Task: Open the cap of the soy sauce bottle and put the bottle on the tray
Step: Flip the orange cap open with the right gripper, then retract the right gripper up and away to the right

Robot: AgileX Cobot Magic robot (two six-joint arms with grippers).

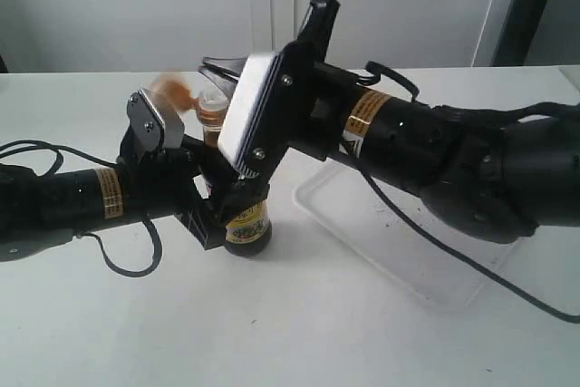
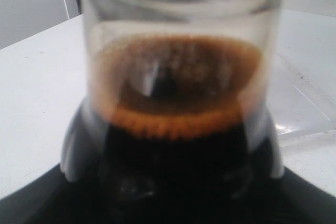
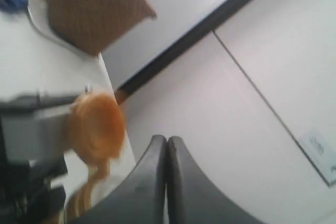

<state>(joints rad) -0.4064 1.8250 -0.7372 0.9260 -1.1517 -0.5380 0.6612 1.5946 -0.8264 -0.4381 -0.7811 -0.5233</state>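
The soy sauce bottle (image 1: 247, 227) stands upright on the white table, left of the tray (image 1: 408, 260). My left gripper (image 1: 225, 217) is shut on its lower body. In the left wrist view the bottle (image 2: 178, 77) fills the frame, dark liquid below a clear neck. The golden-orange cap (image 1: 212, 108) sits on the neck, and its hinged lid (image 1: 170, 88) is motion-blurred, swung out to the left. My right gripper (image 1: 207, 64) hovers just above the cap, its fingers pressed together on nothing. In the right wrist view, the blurred orange lid (image 3: 97, 127) lies beside the shut gripper (image 3: 167, 140).
The right arm's camera mount (image 1: 258, 111) hangs in front of the bottle's neck. Cables (image 1: 127, 265) trail on the table from both arms. A corner of the tray (image 2: 310, 103) lies behind the bottle. A brown cardboard box (image 3: 97, 9) stands off to the side.
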